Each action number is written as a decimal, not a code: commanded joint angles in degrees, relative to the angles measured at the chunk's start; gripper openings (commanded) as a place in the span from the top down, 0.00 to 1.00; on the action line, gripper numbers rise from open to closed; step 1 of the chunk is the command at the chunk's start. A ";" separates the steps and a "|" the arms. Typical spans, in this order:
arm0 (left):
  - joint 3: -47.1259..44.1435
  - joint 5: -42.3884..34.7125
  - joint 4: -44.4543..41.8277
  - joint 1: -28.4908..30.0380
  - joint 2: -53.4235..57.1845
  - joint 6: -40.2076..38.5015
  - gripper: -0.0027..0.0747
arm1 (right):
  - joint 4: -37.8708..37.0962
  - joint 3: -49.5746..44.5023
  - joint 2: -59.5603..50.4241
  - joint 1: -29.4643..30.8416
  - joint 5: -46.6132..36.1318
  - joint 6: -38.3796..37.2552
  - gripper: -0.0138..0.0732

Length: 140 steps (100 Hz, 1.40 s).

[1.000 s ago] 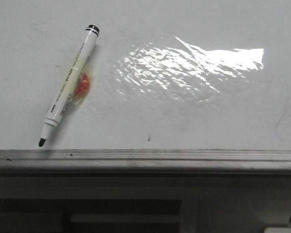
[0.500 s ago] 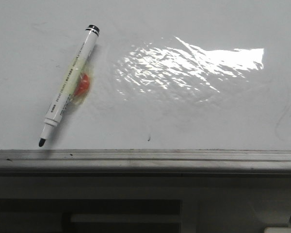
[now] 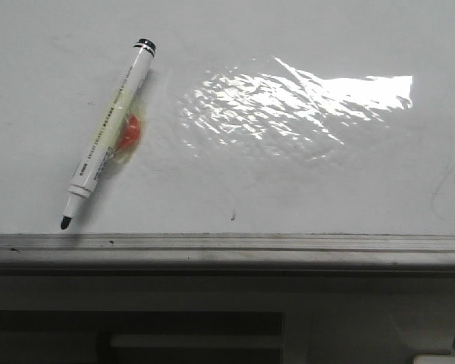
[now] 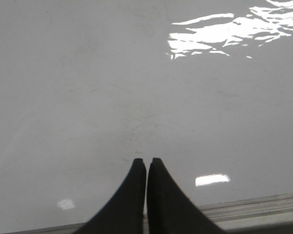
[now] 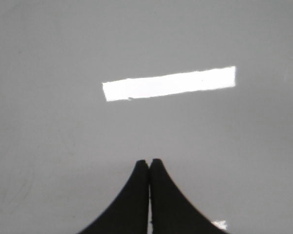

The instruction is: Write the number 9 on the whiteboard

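The whiteboard (image 3: 303, 189) fills the front view, glossy white with a bright wrinkled glare patch and a grey metal rail along its near edge. No number 9 shows on it. A white marker pen (image 3: 106, 129) with a black tip lies slanted at the left, an orange-red blob (image 3: 129, 133) beside it. Neither gripper shows in the front view. My left gripper (image 4: 146, 160) is shut and empty over bare board (image 4: 88, 97) near the rail. My right gripper (image 5: 149, 161) is shut and empty over bare board (image 5: 63, 146).
A small dark speck (image 3: 233, 215) sits on the board near the rail (image 3: 227, 246). Below the rail is a dark gap and a pale frame. A faint curved smudge (image 3: 440, 186) shows at the right.
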<state>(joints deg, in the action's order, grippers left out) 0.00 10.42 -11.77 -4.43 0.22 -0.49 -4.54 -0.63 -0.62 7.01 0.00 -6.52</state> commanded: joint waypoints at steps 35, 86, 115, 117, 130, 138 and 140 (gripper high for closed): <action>-1.08 -5.77 -0.07 -0.50 1.61 -0.26 0.99 | -0.50 -1.63 -0.92 -0.06 -1.04 0.35 0.91; -1.08 -3.33 1.11 -0.50 1.61 -0.53 0.99 | 2.77 -1.63 -0.92 -0.06 1.63 0.35 0.91; -1.08 -3.33 1.11 -0.50 1.61 -0.53 0.99 | 2.77 -1.63 -0.92 -0.06 1.63 0.35 0.91; -1.08 -3.33 1.11 -0.50 1.61 -0.53 0.99 | 2.77 -1.63 -0.92 -0.06 1.63 0.35 0.91; -1.08 -3.45 1.83 -0.50 1.61 -0.53 0.99 | 2.77 -1.63 -0.92 -0.06 1.63 0.35 0.91; -1.08 -3.45 1.83 -0.50 1.61 -0.53 0.99 | 2.77 -1.63 -0.92 -0.06 1.29 0.35 0.91; -1.08 -3.45 1.83 -0.50 1.61 -0.53 0.99 | 2.77 -1.63 -0.92 -0.06 1.29 0.35 0.91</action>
<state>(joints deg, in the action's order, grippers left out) 0.00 11.17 -10.56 -4.43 0.22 -0.49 -1.87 -0.63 -0.62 7.01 5.90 -6.52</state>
